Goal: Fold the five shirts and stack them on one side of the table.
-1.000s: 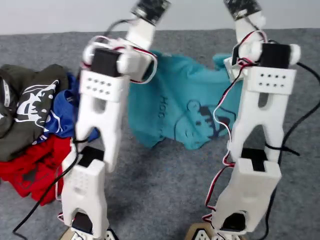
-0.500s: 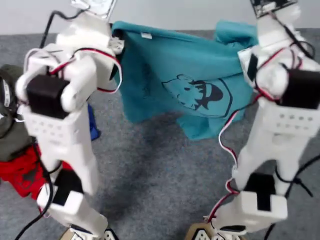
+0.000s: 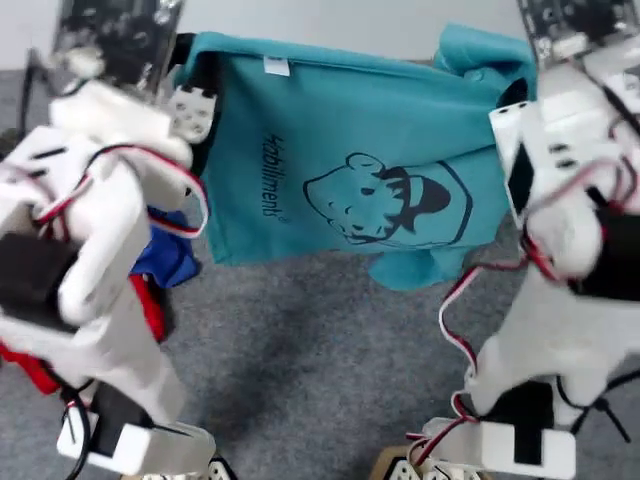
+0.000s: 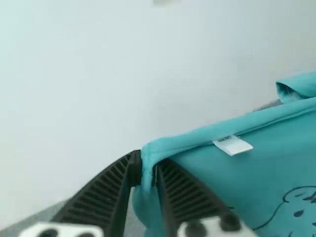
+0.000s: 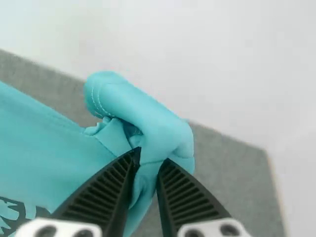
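A teal shirt (image 3: 350,150) with a dark cartoon print hangs spread in the air between the two raised arms, its lower edge well above the grey table (image 3: 320,370). My left gripper (image 4: 144,170) is shut on one hem corner of the teal shirt (image 4: 237,173), near the white side-seam label. My right gripper (image 5: 146,160) is shut on the bunched shoulder and sleeve of the teal shirt (image 5: 138,118). In the high view the left arm (image 3: 100,230) holds the shirt's left top corner and the right arm (image 3: 570,200) its right top corner.
Behind the left arm lie a blue shirt (image 3: 165,255) and a red shirt (image 3: 150,310) in a heap at the table's left side. A pale wall (image 3: 330,20) runs along the far edge. The arms' bases stand at the near edge.
Both arms have risen and lifted the teal shirt higher. It went from bunched and twisted to hanging flat and spread, print facing the camera.
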